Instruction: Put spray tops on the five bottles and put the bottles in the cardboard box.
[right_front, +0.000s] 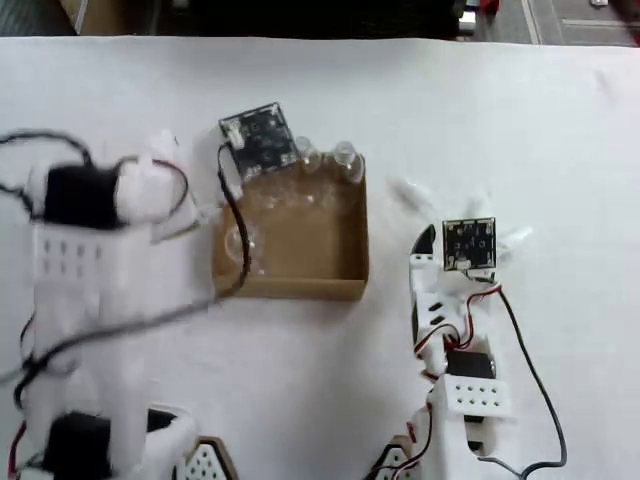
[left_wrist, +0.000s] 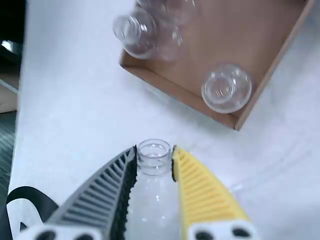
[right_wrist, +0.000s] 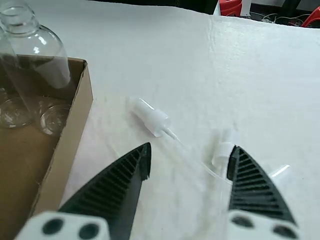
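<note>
Left tool (left_wrist: 154, 151) sits nearest the lens. We note its grey finger (left_wrist: 100, 195) and yellow finger (left_wrist: 200, 192) pressed against either side of the neck of a clear bottle (left_wrist: 150, 205). That held bottle has an open mouth with no spray top on it. It hangs over the white table (left_wrist: 70, 110), just outside one wall of the cardboard box (left_wrist: 172, 89).

Inside the box we see an uncapped bottle (left_wrist: 226, 88) standing upright in a corner, mouth up. More clear bottles (left_wrist: 137, 30) are grouped toward another corner; they are blurred, so we give no count.

Right tool (right_wrist: 189, 152): its black fingers (right_wrist: 115, 185) are spread wide with nothing between them, low over the table beside the box. One white spray top (right_wrist: 152, 119) lies on its side on the table beyond the fingertips, apart from them. A second spray top (right_wrist: 221, 150) lies just beside one fingertip; we cannot tell whether they touch. From this side, a tall open-necked bottle (right_wrist: 35, 50) stands at the box corner.

High view: the left arm (right_front: 85, 260) reaches to the far left corner of the box, and the right arm (right_front: 455, 340) is on the table to the right of it.
</note>
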